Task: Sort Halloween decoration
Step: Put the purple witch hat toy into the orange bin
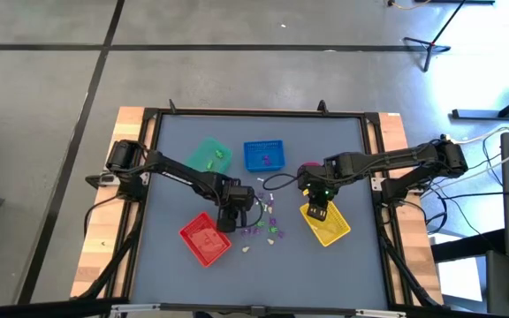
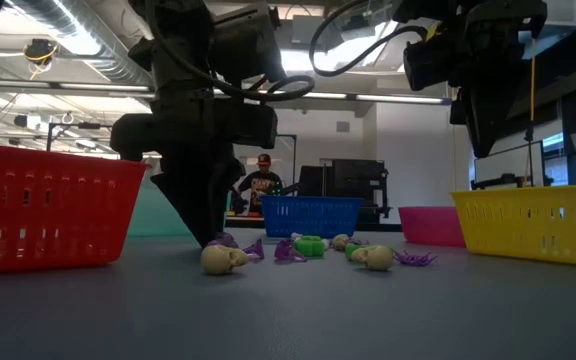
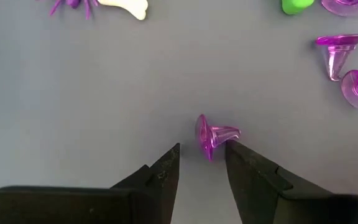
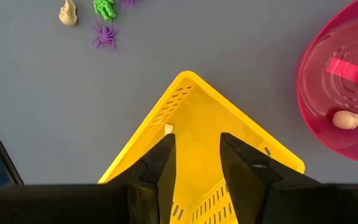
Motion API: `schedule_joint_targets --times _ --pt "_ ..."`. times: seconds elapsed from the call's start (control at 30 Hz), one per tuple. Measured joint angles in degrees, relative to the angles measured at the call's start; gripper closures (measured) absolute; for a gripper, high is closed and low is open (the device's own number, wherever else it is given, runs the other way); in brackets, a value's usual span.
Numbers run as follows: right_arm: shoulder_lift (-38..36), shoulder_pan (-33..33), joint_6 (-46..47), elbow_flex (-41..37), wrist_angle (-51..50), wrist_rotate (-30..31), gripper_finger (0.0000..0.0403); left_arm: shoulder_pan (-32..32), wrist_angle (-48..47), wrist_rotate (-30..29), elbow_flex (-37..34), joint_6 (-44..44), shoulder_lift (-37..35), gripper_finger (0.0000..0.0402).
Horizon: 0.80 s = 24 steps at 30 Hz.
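Left gripper (image 3: pixel 202 155) down on the tabletop (image 3: pixel 104 81), fingers parted, empty, purple witch hat (image 3: pixel 211 135) at their tips. Right gripper (image 4: pixel 196 149) open, empty, above yellow tray (image 4: pixel 197 124). Risk: closing may squirt the hat sideways.

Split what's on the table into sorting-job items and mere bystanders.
Job:
- tiny purple, green and cream plastic trinkets
- clear purple witch hat at the left tool
- red, yellow, green, blue slotted plastic trays
- round pink bowl

Bystanders:
- person in the room behind
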Motion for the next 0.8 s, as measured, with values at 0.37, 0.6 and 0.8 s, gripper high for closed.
schedule_joint_targets --times 0.37,0.6,0.8 --pt "0.0 0.0 0.0 0.0 0.0 0.0 0.0278 0.0 0.0 0.6 0.0 0.0 0.1 0.034" --pt "0.0 0.0 0.0 0.0 0.0 0.0 0.0278 0.0 -0.1 0.7 0.0 0.0 0.1 0.0386" --pt "0.0 0.0 0.0 0.0 0.0 0.0 0.0278 0.0 -0.1 0.6 0.0 0.0 0.1 0.04"
